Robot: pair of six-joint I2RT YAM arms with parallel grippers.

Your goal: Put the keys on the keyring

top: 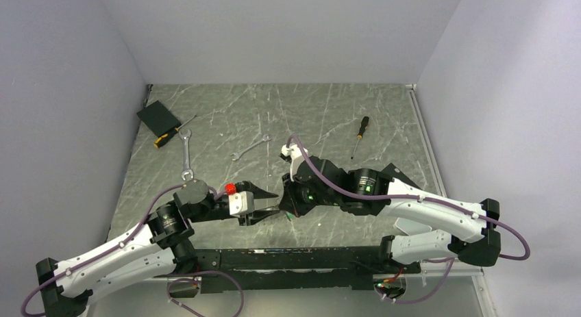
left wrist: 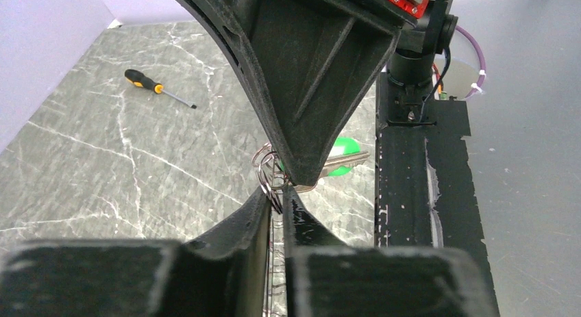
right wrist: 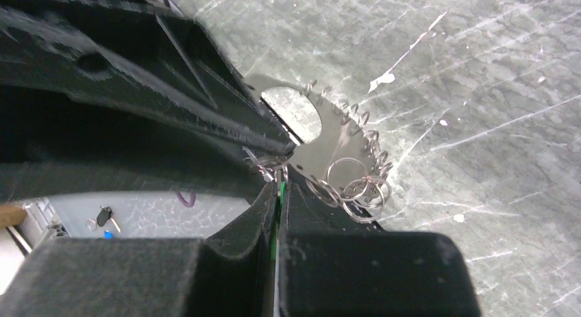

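Over the near middle of your desk (top: 329,111), the left gripper (top: 270,209) points in from the left and the right gripper (top: 286,206) from the right, tips meeting. The keyring (left wrist: 268,172) sits clamped between the right fingers (right wrist: 264,207), with its green-headed key; the left fingers are opening, empty. Behind them lies one wrench (top: 250,148), another wrench (top: 186,155) further left, a screwdriver (top: 360,135) far right.

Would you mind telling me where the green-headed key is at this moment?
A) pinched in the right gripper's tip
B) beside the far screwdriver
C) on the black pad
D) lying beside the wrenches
A: in the left wrist view the green-headed key juts from the closed tip of the right gripper, beside the keyring.
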